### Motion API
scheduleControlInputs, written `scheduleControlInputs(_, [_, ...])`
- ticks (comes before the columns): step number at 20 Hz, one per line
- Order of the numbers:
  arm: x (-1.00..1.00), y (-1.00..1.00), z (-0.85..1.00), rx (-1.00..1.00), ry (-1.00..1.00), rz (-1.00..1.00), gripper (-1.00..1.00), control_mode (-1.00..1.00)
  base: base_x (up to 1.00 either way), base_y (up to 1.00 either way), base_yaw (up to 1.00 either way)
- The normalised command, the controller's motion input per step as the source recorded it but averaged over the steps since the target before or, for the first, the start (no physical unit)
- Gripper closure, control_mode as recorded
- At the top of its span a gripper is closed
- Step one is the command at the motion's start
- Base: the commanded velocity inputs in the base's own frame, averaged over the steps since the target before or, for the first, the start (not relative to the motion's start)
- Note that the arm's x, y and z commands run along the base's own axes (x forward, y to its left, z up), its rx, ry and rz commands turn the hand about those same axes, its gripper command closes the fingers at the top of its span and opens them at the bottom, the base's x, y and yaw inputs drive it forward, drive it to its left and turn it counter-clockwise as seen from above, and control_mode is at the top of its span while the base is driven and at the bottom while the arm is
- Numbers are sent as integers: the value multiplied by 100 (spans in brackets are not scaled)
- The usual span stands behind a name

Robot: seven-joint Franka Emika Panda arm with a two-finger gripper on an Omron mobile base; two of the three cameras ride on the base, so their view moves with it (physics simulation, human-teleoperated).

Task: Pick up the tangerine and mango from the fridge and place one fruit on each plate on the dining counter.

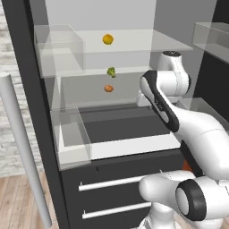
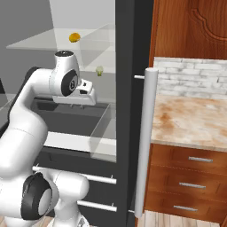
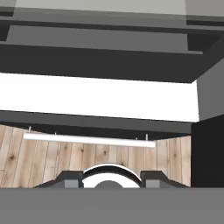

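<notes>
Even, flat rendered light with no strong glare; the fridge [image 1: 112, 53] interior reads pale and bright against its dark frame. Shadows are soft and faint. Edges look slightly soft and low-resolution, the glass shelves [image 1: 134, 42] hazily translucent, without visible lens distortion.

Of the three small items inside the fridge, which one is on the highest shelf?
The mango, the golden-yellow fruit, lies alone on the top glass shelf. The green piece and the red-orange tangerine sit lower down.
</notes>
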Motion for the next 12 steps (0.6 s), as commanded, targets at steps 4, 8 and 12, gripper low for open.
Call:
scheduleControlInputs(4, [0, 0, 0, 0, 0, 0, -100, -100, 0, 0, 0])
scheduleControlInputs(8, [-14, 46, 17, 0, -10, 0, -100, -100, 0, 0, 0])
scheduleControlInputs(12, [-36, 55, 55, 0, -39, 0, -100, -100, 0, 0, 0])
